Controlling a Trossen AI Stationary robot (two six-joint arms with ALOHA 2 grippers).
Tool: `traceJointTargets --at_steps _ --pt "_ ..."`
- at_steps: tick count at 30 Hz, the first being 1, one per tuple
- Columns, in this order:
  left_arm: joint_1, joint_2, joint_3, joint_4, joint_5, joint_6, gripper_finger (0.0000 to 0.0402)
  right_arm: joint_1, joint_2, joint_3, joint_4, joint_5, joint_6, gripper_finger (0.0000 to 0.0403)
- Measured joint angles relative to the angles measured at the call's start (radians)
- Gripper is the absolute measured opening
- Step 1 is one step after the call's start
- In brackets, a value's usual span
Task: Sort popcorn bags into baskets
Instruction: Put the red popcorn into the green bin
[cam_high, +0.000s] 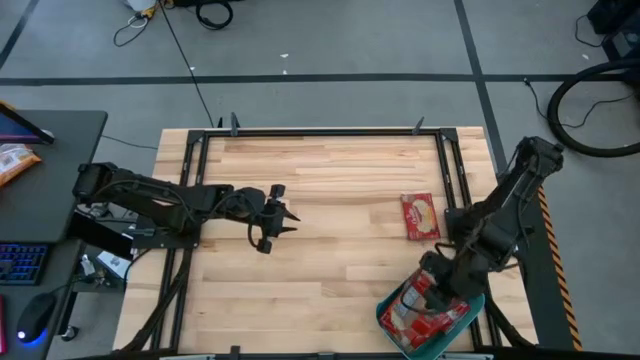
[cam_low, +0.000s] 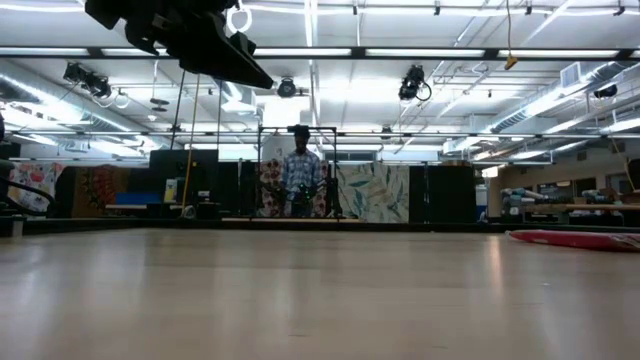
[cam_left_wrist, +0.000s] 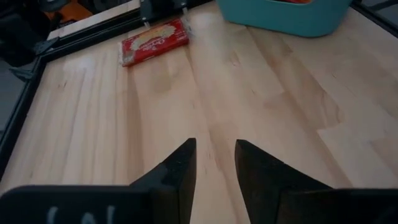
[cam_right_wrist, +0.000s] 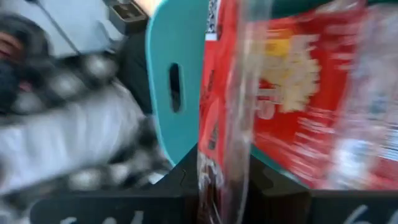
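Observation:
The teal basket (cam_high: 395, 337) stands at the table's near right corner with several red popcorn bags (cam_high: 420, 315) lying in it. My right gripper (cam_high: 440, 290) hangs over the basket, shut on a popcorn bag (cam_right_wrist: 217, 124) that shows edge-on in the right wrist view, next to the basket wall (cam_right_wrist: 165, 112). One more popcorn bag (cam_high: 420, 216) lies flat on the wood farther back on the right; it also shows as the bag (cam_left_wrist: 154, 41) in the left wrist view and the bag (cam_low: 575, 239) in the low view. My left gripper (cam_high: 290, 220) hovers open over the table's left-middle, touching nothing. My right gripper (cam_right_wrist: 221, 186) pinches the popcorn bag by one edge (cam_right_wrist: 214, 168), which stands between the two fingers. It comes from above, over the basket. The picture is blurred, so which edge it has and whether the bag rests on the others cannot be told.
Bare wood stretches between my left gripper (cam_left_wrist: 216, 155) and the basket (cam_left_wrist: 280, 18). Black rails frame the table. A desk with a keyboard stands off the left edge. A blurred checked cloth (cam_right_wrist: 74, 124) shows beyond the basket. A person (cam_low: 300, 180) stands far back in the room.

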Motion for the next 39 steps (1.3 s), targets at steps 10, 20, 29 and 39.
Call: traceJointTargets --at_steps 10,20,29,39 --pt "0.022 0.000 0.000 0.021 -0.043 -0.014 0.0116 0.129 0.017 -0.154 0.246 0.032 0.276 0.0116" --pt "0.021 0.000 0.000 0.017 -0.043 -0.003 0.0116 0.131 -0.105 -0.154 0.170 -0.188 0.480 0.0126" --pt "0.021 -0.001 0.000 -0.006 -0.017 -0.005 0.0116 0.069 -0.291 -0.153 -0.069 -0.079 0.406 0.0126" --pt "0.150 -0.121 -0.001 -0.016 0.173 -0.076 0.0116 -0.172 -0.367 -0.152 -0.146 0.096 -0.121 0.0126"
